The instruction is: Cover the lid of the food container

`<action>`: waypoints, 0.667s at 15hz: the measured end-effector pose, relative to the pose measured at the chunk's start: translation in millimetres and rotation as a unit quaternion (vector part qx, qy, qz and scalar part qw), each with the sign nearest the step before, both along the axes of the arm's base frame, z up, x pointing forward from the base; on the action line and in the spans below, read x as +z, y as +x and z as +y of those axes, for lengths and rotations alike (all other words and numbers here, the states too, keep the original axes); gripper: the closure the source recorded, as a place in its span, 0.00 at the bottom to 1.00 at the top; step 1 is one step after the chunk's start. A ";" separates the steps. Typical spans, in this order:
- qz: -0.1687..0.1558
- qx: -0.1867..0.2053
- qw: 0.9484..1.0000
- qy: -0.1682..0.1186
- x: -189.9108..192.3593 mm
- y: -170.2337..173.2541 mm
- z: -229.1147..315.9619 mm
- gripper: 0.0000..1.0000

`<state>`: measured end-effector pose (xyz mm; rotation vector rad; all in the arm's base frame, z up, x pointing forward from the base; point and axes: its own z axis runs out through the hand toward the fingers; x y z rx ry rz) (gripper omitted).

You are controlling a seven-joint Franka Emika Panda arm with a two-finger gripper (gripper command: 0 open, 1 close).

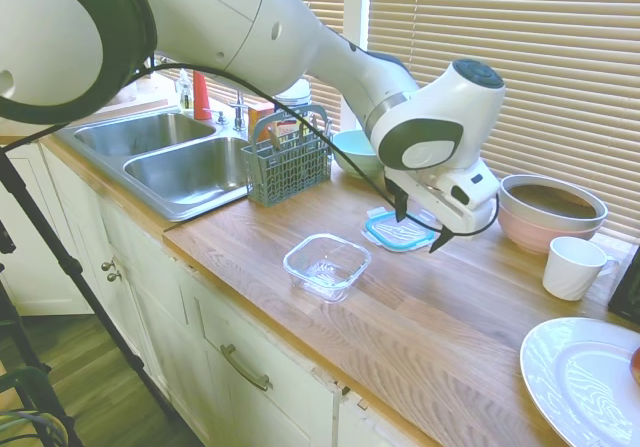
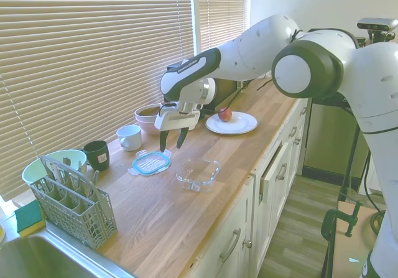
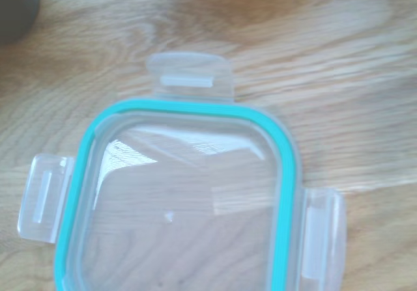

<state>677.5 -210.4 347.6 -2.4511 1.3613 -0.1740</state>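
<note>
The lid lies flat on the wooden counter, clear plastic with a light blue rim and clear snap tabs; it fills the wrist view. In the second exterior view the lid sits left of the food container. The food container is a small square clear glass dish, standing empty nearer the counter's front edge. My gripper hangs open just above the lid, fingers pointing down by one edge of it, touching nothing.
A grey cutlery basket stands by the steel sink. Behind the lid sit stacked bowls, a white mug and a dark cup. A white plate with a red apple lies further along.
</note>
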 end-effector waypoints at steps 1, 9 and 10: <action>-0.001 0.000 1.000 0.003 -0.8 2.0 2.7 0.00; 0.006 -0.007 1.000 0.017 -20.1 13.5 12.4 0.00; 0.006 -0.009 1.000 0.019 -23.5 14.1 13.1 0.00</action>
